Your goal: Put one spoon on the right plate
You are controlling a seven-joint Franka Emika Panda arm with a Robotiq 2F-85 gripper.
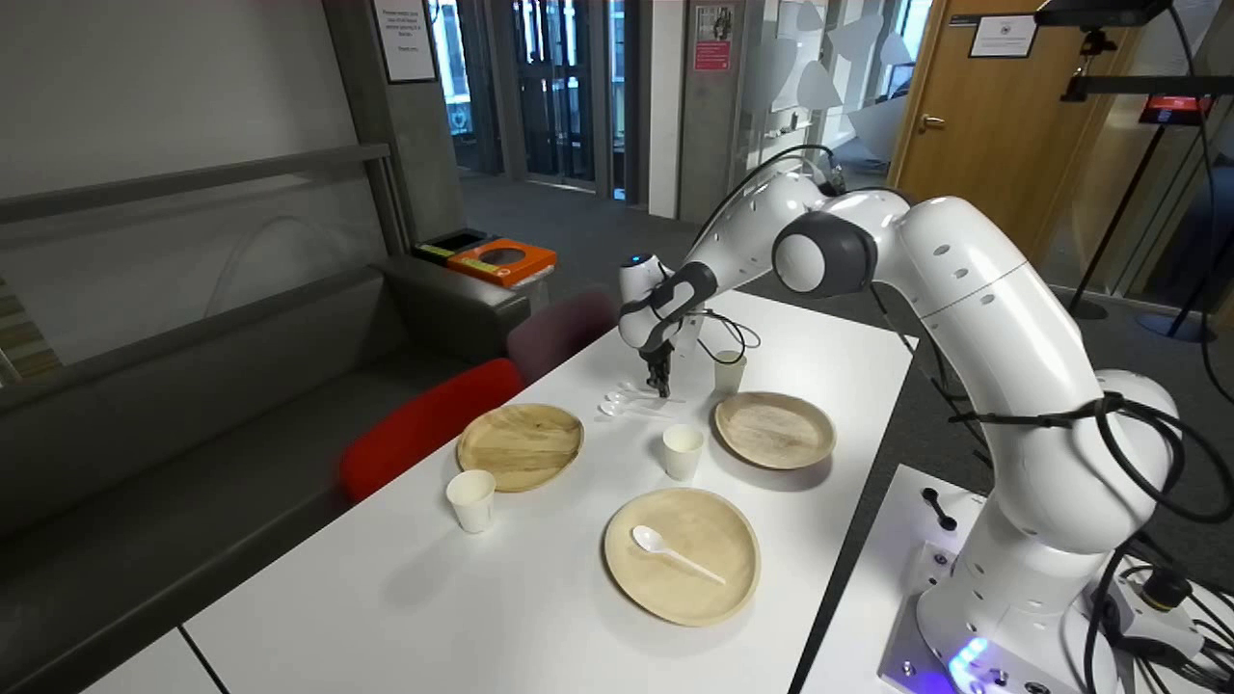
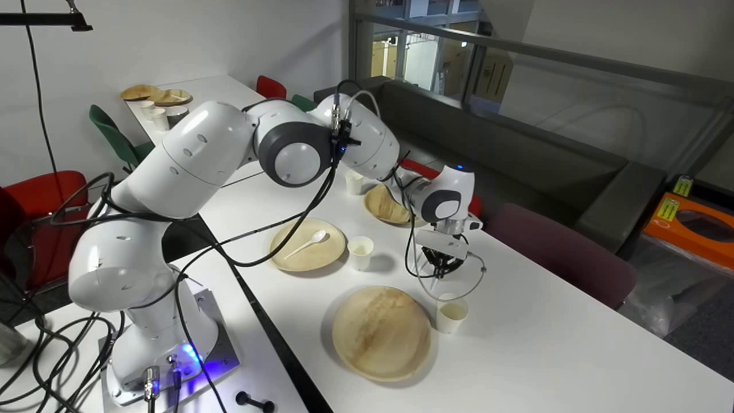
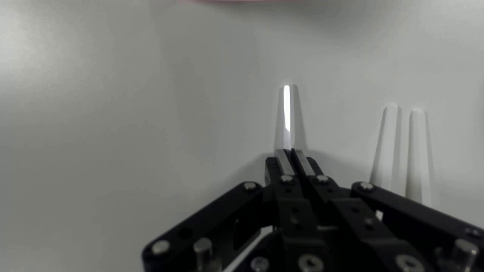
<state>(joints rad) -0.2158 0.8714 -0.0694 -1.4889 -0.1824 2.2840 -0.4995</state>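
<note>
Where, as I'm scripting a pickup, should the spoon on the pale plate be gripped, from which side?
Likely halfway along the spoon's handle, from above, jaws closing across it: it is long and slim, the bowl broader, and the plate has a raised rim that could hinder a sideways approach.

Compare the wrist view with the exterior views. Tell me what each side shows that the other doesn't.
Only the wrist view: close detail of the gripper, apparently shut on one spoon's handle, and a narrow gap between two more handles lying alongside.

Only the exterior views: the darker-rimmed right plate, a paler flat plate with another spoon on it, a third plate, three cups and the robot's base.

Shared: the gripper and the white table; the spoons near the gripper also show, small, in an exterior view.
</note>
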